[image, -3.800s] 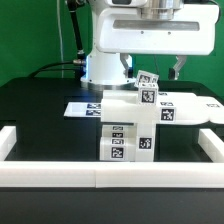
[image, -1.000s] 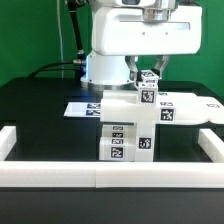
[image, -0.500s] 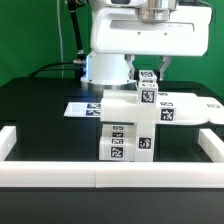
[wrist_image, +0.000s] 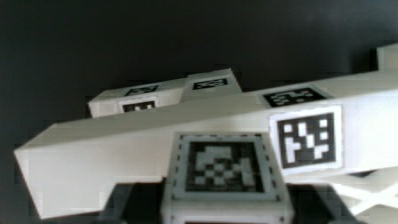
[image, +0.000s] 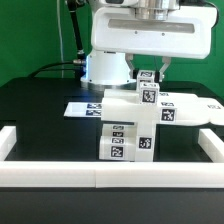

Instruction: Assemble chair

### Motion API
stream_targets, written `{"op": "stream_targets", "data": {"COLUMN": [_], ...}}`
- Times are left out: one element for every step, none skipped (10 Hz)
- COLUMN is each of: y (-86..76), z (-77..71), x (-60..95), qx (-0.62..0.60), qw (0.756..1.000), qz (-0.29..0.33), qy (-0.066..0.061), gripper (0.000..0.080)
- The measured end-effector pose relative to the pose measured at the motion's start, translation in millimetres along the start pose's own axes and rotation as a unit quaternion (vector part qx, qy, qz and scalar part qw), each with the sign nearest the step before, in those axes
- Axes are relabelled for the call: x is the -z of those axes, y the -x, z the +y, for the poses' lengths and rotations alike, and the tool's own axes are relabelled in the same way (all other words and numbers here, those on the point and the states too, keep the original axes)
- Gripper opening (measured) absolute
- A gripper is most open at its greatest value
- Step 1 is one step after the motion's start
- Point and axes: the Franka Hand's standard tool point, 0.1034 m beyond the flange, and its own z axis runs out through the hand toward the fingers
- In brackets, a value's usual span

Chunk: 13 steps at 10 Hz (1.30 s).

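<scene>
The partly built chair (image: 128, 128) of white tagged blocks lies just behind the front rail. A small tagged post (image: 148, 84) sticks up from its top at the back. My gripper (image: 149, 74) hangs straight above, with a dark finger on each side of the post. In the wrist view the post's tagged face (wrist_image: 222, 165) fills the space between the fingers (wrist_image: 134, 205), so the gripper (wrist_image: 226, 205) is shut on it. Beyond it lies the chair's broad white slab (wrist_image: 160, 130). Whether the post's foot is seated in the chair is hidden.
The marker board (image: 85, 108) lies flat behind the chair, stretching toward the exterior view's left. A low white rail (image: 100, 176) borders the front, with side pieces at both ends (image: 214, 150). The robot's white base (image: 105, 65) stands at the back on the black table.
Since the earliest frame my gripper has moved toward the exterior view's left and closed on the post, which now stands straighter. Over the last second the post stayed straight.
</scene>
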Motion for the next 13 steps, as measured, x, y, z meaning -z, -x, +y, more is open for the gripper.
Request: {"op": "stream_targets", "data": {"y": [0.1,0.2,0.3,0.6,0.8,0.9,1.3,1.7,1.6,1.6,2.1,2.5,3.1], "z": [-0.5,-0.8,-1.1,-2.3,-2.9,-3.4,-5.1,-6.5,-6.2,-6.0,-6.5,-7.2,-8.5], "x": [0.1,0.1,0.1,0.3,0.3,0.3,0.4,0.6,0.6,0.2,-0.1,-0.3,-0.5], "qx": [-0.04,-0.067,-0.089,-0.135,-0.167,-0.188,-0.236,-0.277,-0.254,-0.239,-0.231,-0.209,-0.153], "qw": [0.999,0.998,0.996,0.991,0.986,0.982,0.972,0.961,0.967,0.971,0.973,0.978,0.988], "qz": [0.0,0.0,0.0,-0.001,-0.002,-0.002,-0.004,-0.006,-0.006,-0.006,-0.006,-0.006,-0.005], "qy": [0.0,0.0,-0.001,-0.004,-0.004,-0.005,-0.009,-0.011,-0.011,-0.011,-0.011,-0.011,-0.009], "gripper": [0.0288,0.0288,0.0288,0.0288,0.0288,0.0288,0.0288,0.0288,0.0288,0.0288,0.0479,0.0592,0.0632]}}
